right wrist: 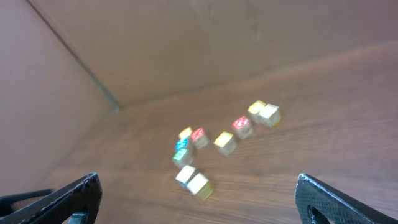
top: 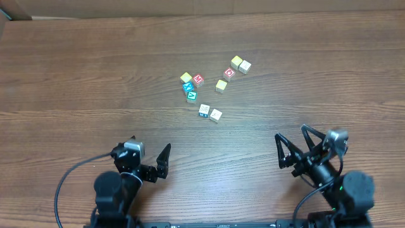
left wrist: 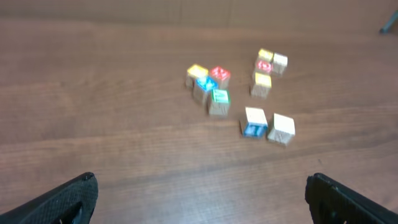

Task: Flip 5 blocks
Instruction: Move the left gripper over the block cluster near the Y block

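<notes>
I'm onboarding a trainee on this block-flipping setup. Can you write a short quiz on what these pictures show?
1. Count: how many blocks lie on the table?
2. True or false: the left gripper is holding a block.
3. Pick one: the two blocks nearest the arms show top faces that are A) red, B) pale, C) teal.

Key: 1) ten; 2) false, its jaws stand open and well short of the blocks; 3) B.
</notes>
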You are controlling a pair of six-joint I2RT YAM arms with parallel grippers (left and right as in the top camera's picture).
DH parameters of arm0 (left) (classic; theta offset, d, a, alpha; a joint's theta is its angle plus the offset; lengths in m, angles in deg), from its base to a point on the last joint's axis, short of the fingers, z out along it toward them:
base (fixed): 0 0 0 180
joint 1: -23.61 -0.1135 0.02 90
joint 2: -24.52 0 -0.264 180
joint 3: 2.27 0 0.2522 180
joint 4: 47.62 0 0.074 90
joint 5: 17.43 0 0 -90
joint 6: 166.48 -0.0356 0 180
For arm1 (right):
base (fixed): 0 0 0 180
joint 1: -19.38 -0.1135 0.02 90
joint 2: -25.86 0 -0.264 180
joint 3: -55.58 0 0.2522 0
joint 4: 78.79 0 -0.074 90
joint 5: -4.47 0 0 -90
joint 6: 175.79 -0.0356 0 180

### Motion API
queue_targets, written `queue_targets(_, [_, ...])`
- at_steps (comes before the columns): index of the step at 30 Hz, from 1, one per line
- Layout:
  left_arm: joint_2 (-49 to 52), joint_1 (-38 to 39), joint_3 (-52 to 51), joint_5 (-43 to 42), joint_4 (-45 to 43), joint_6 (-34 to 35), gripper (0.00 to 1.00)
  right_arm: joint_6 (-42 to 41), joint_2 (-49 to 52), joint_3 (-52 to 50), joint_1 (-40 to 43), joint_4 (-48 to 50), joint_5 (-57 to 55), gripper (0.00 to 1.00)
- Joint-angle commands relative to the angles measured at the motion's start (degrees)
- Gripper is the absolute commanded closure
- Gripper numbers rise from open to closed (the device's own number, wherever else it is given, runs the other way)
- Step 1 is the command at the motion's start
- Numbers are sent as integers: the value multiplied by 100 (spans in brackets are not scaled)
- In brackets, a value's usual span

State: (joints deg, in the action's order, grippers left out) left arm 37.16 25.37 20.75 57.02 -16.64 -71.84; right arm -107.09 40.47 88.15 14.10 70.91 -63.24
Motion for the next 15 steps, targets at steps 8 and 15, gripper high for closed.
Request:
queue_targets(8, [3357,-22,3432,-640,1974,164,0,74,3731,3342,-70,-2796,1600,0])
queue_targets(15, [5768,31,6004,-765,4548,162,0,979,5982,4671,-737,-5372,1526,0])
